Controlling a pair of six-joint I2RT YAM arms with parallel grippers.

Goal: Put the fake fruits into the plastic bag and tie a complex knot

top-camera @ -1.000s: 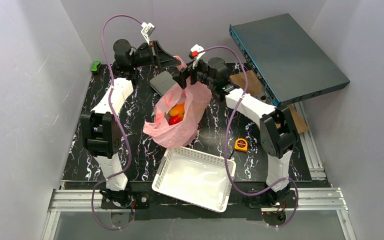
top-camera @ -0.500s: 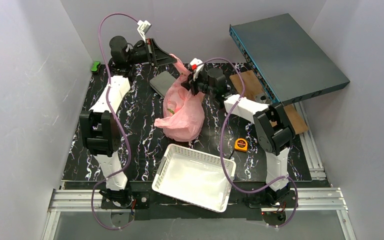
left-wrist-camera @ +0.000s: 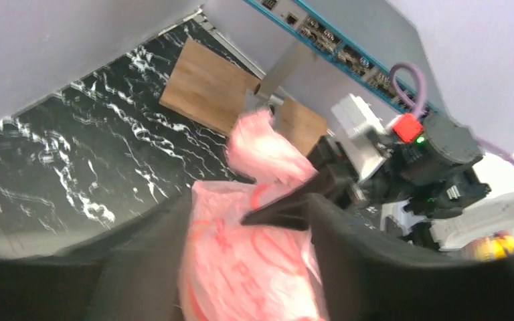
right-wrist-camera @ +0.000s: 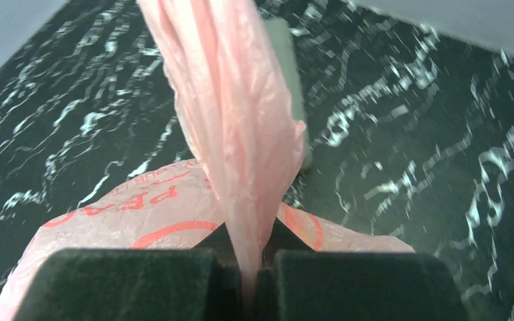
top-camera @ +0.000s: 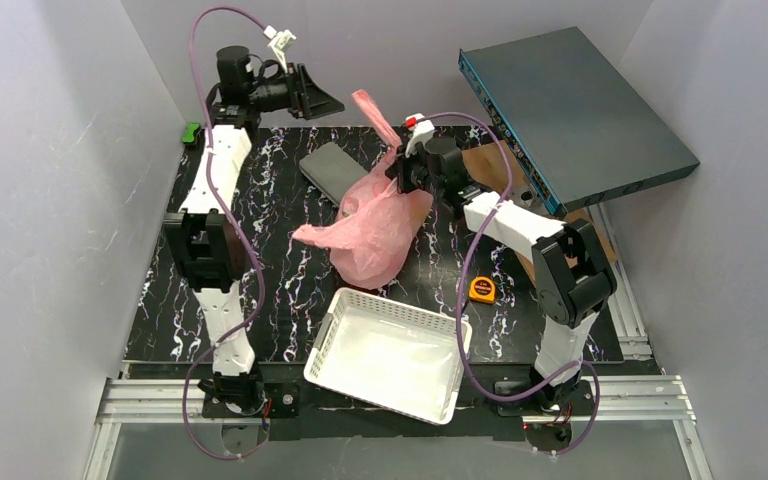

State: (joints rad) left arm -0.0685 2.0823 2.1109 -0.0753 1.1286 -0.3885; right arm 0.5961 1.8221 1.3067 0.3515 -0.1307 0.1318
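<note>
The pink plastic bag (top-camera: pixel 375 235) stands in the middle of the table, and one handle strip (top-camera: pixel 371 108) sticks up toward the back wall. My right gripper (top-camera: pixel 397 165) is shut on the gathered handle, and the right wrist view shows the pink strip (right-wrist-camera: pixel 231 134) pinched between its jaws (right-wrist-camera: pixel 247 267). My left gripper (top-camera: pixel 318 100) hangs open high at the back left, just clear of the strip's tip. In its blurred wrist view the bag (left-wrist-camera: pixel 254 267) lies below its spread fingers. The fake fruits are hidden inside the bag. No knot is in view.
A white lattice basket (top-camera: pixel 390 355) sits at the near edge with a tape measure (top-camera: pixel 481 289) to its right. A grey pad (top-camera: pixel 328 170) lies behind the bag. A dark flat box (top-camera: pixel 575 105) leans over a wooden board (top-camera: pixel 495 165) at the back right.
My left gripper has opened, let go of the bag handle, and moved away. My right gripper has shut on the handle and drawn the bag's mouth closed, hiding the fruits.
</note>
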